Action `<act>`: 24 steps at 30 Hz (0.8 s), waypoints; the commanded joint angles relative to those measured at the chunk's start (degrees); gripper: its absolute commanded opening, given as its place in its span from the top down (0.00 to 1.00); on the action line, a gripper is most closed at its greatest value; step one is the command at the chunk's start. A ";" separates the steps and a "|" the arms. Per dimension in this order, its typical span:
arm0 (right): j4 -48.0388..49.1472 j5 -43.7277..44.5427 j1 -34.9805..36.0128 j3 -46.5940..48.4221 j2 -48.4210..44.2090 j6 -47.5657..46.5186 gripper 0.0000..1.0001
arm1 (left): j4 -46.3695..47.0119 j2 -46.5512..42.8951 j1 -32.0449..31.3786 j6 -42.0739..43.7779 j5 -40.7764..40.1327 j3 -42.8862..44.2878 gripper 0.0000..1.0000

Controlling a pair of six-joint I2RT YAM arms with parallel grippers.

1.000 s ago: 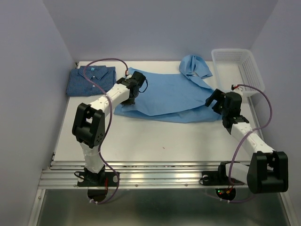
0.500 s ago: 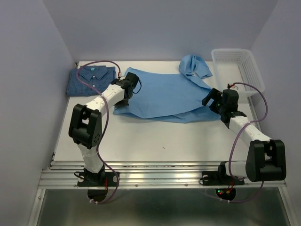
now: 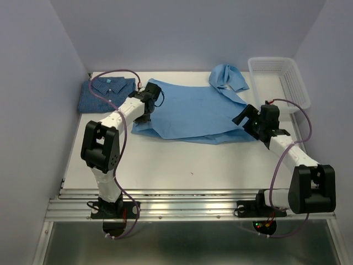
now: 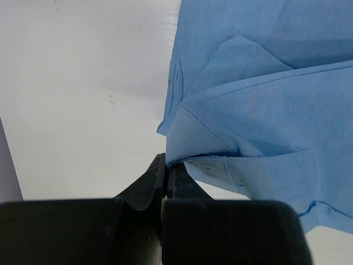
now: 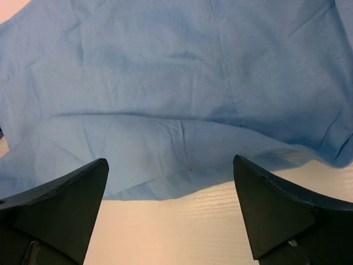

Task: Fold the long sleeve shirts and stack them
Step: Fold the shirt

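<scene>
Roughly halfway: checked shirt (image 3: pixel 106 94) lies folded at the table's (image 3: pixel 182 165) far-left corner, sky-blue shirt (image 3: pixel 193 110) part-folded mid-table, left pincer (image 4: pixel 165 165) clamped on its edge, right pincer (image 5: pixel 170 161) open above it; stacking undone.

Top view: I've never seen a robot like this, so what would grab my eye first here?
A big light blue shirt lies spread across the middle of the table, the left tool pinching its left edge while the right tool gapes open at its right edge. A darker checked shirt sits folded in the far left corner, a white basket in the far right.
</scene>
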 commanded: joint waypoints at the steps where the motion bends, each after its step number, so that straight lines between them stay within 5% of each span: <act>1: -5.98 -1.43 -0.36 0.41 -3.83 3.87 0.00 | 0.69 -1.19 0.09 0.10 -0.55 1.07 1.00; 12: 3.77 -6.42 -0.36 -1.45 4.50 12.74 0.01 | 2.53 -1.37 0.09 -0.42 0.24 -1.48 1.00; 15: 7.87 -5.99 -0.36 0.94 9.33 14.06 0.09 | 3.06 -1.80 0.09 -0.78 0.68 -1.48 1.00; 16: 10.07 -5.72 -0.36 0.68 9.95 14.85 0.15 | 3.32 -1.89 0.17 -0.78 1.03 -1.65 1.00; 19: 18.77 -5.63 -0.36 -0.73 11.98 19.59 0.59 | 4.03 -2.07 0.17 -1.13 1.65 -1.92 1.00; 24: 25.21 -2.65 -0.36 -2.67 11.98 22.42 0.85 | 4.38 -2.16 0.09 -1.30 1.91 -0.96 1.00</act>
